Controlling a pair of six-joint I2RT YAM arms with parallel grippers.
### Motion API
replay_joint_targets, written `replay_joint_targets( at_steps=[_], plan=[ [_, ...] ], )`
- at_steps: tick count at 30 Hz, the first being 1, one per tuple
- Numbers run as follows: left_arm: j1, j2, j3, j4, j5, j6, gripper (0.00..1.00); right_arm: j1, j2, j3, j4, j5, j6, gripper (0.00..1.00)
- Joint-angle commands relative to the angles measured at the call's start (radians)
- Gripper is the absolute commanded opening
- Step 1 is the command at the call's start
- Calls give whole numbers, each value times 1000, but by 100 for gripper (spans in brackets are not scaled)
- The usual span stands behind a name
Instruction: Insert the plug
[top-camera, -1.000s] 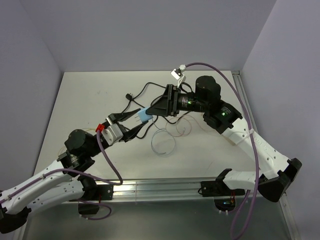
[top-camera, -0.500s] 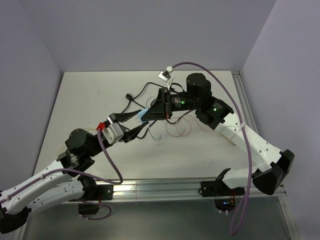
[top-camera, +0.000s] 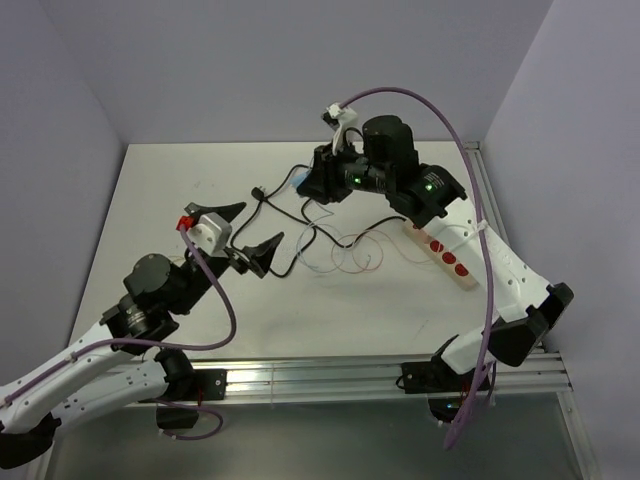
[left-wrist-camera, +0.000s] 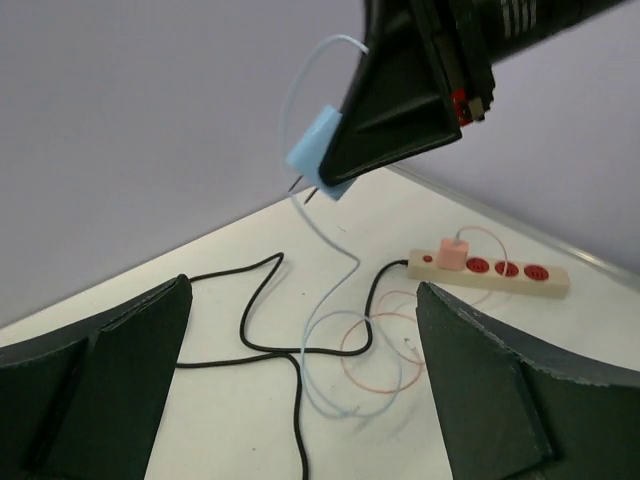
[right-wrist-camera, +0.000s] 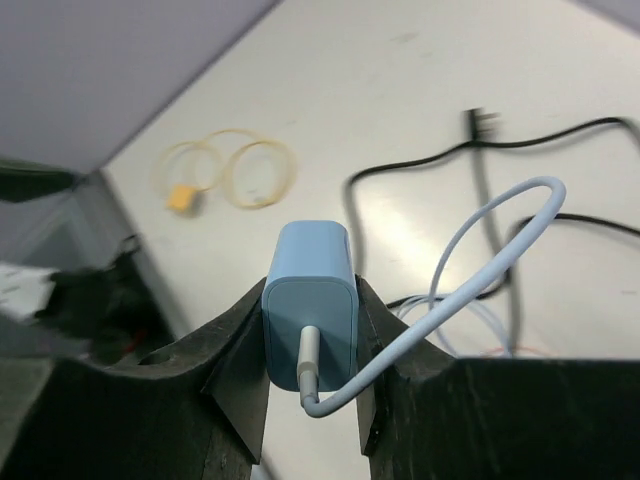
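The plug (right-wrist-camera: 310, 310) is a light-blue charger block with a pale blue cable running from its back. My right gripper (right-wrist-camera: 310, 335) is shut on it, one finger on each side, holding it in the air above the table. From the left wrist view the plug (left-wrist-camera: 320, 152) hangs high with its prongs pointing down-left. In the top view the right gripper (top-camera: 312, 185) is over the back middle of the table. The beige power strip (top-camera: 445, 250) with red sockets lies to the right. My left gripper (top-camera: 243, 232) stands open and empty, to the left of the plug.
A pink plug (left-wrist-camera: 450, 252) sits in the far end of the power strip (left-wrist-camera: 500, 272). A black cable (left-wrist-camera: 260, 340) and thin blue and pink cable loops (left-wrist-camera: 400, 375) lie on the table's middle. A yellow cable coil (right-wrist-camera: 235, 175) lies farther off.
My left gripper has let go of the blue plug, opened wide and drawn back to the left. The right gripper has shut on the plug and carried it toward the back.
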Motion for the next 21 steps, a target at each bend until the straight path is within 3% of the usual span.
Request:
replay_joint_targets(
  at_steps=[1,3,5,9,14,16,21],
  plan=[
    [-1,-75,-1,-28,-177,-119,100,-101,-9,-41,171,88,-176,0],
    [-1,-117,-33,-16,-170,-130,99,-203,17,-19,292,123,-187,0],
    [-1,-137,-50,-16,-150,-144,100,-254,86,75,335,215,-299,0],
    [-1,-145,-64,-28,-125,-167,99,-264,265,289,329,437,-574,0],
    [-1,-155,-81,-30,-101,-181,99,-303,446,392,213,691,-699,0],
    [-1,-158,-86,-25,-75,-189,99,-340,485,369,171,732,-688,0],
    [-1,-166,-95,-30,-47,-203,99,-418,436,86,163,840,-599,0]
  ],
)
